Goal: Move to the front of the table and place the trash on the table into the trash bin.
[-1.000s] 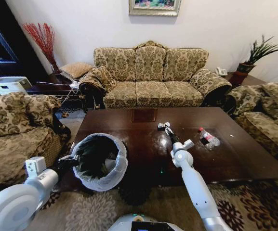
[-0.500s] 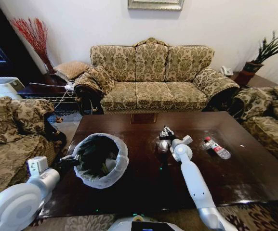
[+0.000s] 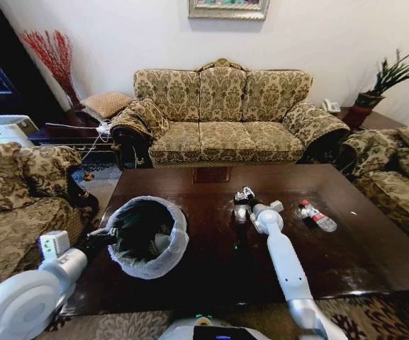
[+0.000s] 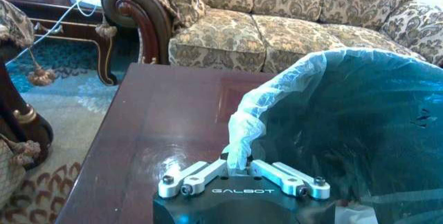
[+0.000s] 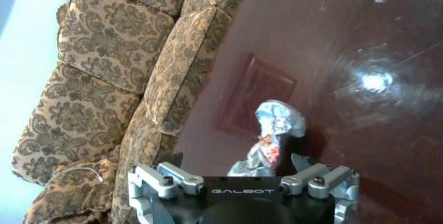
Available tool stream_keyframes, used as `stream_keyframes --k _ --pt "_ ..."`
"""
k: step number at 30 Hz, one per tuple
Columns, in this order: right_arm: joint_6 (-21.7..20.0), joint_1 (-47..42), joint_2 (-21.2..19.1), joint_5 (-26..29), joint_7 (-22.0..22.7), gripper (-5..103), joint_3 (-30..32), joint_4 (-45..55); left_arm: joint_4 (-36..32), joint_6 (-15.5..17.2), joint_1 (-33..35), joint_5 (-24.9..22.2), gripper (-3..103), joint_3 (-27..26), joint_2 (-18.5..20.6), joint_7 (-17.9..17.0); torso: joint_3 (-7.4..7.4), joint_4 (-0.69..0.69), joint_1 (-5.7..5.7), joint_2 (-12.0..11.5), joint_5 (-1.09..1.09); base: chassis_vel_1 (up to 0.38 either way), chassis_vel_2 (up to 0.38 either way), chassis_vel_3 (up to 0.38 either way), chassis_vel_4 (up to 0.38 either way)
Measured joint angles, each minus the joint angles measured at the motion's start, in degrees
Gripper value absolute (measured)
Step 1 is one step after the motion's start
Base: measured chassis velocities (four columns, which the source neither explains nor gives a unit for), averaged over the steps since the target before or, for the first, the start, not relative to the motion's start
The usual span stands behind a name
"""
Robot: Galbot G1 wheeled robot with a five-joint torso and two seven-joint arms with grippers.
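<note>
A small crinkled silvery wrapper with red print (image 5: 271, 140) lies between the open fingers of the right gripper (image 3: 241, 200), on the middle of the large glossy dark brown wooden table (image 3: 374, 248). The round black trash bin with a white plastic liner (image 3: 147, 236) hangs over the table's near left part, its rim clamped by the left gripper (image 4: 241, 171). To do this well, carry the wrapper leftward and high enough to clear the liner's rim, and let go only once it is above the opening. A clear plastic bottle with a red cap (image 3: 316, 217) lies on the table to the right, not yet collected.
</note>
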Motion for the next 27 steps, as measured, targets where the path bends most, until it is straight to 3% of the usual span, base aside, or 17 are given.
stream_keyframes --k 19,21,23,27 --pt "0.13 4.18 0.01 1.26 -1.95 101 0.10 -8.64 0.30 -0.33 0.11 -0.11 0 -0.32 0.05 -0.04 0.00 -0.01 0.01 0.00 0.01 0.000 0.000 0.000 0.000" --pt "0.51 5.16 -0.12 1.68 -2.62 90 -0.40 -10.65 0.50 -0.41 0.30 -0.12 0 -0.36 0.27 -0.09 0.00 0.00 0.01 0.00 0.01 0.000 0.000 0.000 0.000" --pt "0.59 5.35 -0.13 1.81 -2.85 90 -0.54 -11.01 0.59 -0.46 0.37 -0.16 0 -0.43 0.41 -0.10 0.00 0.00 0.01 0.00 0.00 0.000 0.000 0.000 0.000" --pt "0.75 5.86 -0.13 2.20 -3.53 79 -0.76 -11.65 0.79 -0.67 0.13 -0.20 0 -0.40 0.49 -0.14 0.00 0.00 0.01 0.00 0.00 0.000 0.000 0.000 0.000"
